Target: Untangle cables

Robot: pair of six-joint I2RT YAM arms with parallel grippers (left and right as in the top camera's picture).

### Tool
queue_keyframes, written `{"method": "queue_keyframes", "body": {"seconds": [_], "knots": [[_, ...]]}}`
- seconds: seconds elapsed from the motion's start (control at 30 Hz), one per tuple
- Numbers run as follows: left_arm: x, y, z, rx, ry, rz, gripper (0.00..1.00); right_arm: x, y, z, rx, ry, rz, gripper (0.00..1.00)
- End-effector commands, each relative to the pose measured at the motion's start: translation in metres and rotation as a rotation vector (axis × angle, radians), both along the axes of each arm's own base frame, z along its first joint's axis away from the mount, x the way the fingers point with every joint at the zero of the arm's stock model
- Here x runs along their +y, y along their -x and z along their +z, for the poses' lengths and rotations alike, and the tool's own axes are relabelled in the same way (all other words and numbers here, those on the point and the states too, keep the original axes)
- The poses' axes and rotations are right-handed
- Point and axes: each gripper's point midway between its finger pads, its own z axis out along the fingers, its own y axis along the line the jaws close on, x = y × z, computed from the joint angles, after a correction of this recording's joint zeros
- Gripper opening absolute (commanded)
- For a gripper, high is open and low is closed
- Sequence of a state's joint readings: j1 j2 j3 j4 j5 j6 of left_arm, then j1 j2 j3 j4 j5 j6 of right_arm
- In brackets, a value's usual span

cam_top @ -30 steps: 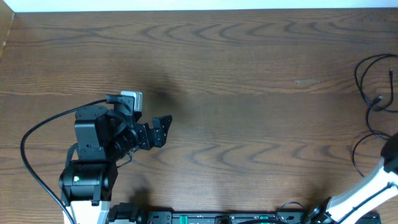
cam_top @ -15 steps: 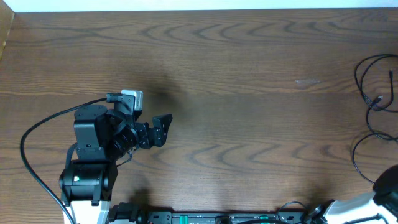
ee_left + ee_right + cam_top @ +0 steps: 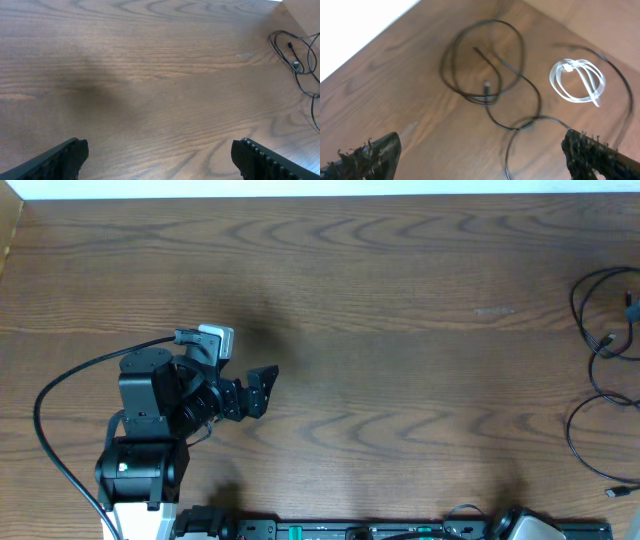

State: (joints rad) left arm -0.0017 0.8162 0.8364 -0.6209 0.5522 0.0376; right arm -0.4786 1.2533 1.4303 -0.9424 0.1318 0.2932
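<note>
Dark wood-grain bench fills every view, with a pale strip along its far edge.

At the left, the left claw hangs over bare wood with its jaws wide apart and nothing between them, well apart from any cord. The middle of the bench carries nothing of the task.

At the far right end lie the black cables: thin cords in loose loops that cross one another in several places, one small plug end lying inside the largest loop. Just beside them, further right in the right wrist view, is the white cable, wound into its own small coil. A black strand curves round its outer side, and I cannot tell whether the two touch. The right claw hovers above this group, jaws spread wide and holding nothing.

Judging by this, the untangling has hardly begun. The black loops overlap, no cord has been drawn clear and laid out alone, and neither claw has a grip. Picking a strand and pulling it free is all left to do.

No brand, label or writing can be read; the marks on the rail at the overhead's near edge are too small.
</note>
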Motion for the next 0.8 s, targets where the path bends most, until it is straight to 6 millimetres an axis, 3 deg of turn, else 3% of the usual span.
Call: {"method": "queue_keyframes", "body": {"seconds": [0.0, 0.27, 0.5, 0.63, 0.77], "knots": [[-0.002, 0.001, 0.001, -0.028, -0.018, -0.033, 0.97, 0.037, -0.001, -0.001, -0.025, 0.026, 0.182, 0.99], [0.004, 0.005, 0.012, -0.082, -0.041, 0.001, 0.97, 0.089, 0.007, -0.026, -0.022, 0.024, 0.327, 0.99], [0.033, 0.013, 0.011, -0.065, -0.09, 0.188, 0.97, 0.109, 0.016, -0.042, 0.031, -0.009, 0.375, 0.99], [0.035, 0.02, 0.02, -0.105, -0.094, 0.2, 0.97, 0.119, 0.021, -0.047, 0.064, -0.017, 0.415, 0.99], [0.035, 0.024, 0.023, -0.118, -0.093, 0.2, 0.97, 0.137, 0.018, -0.038, 0.039, 0.077, 0.529, 0.99]]}}
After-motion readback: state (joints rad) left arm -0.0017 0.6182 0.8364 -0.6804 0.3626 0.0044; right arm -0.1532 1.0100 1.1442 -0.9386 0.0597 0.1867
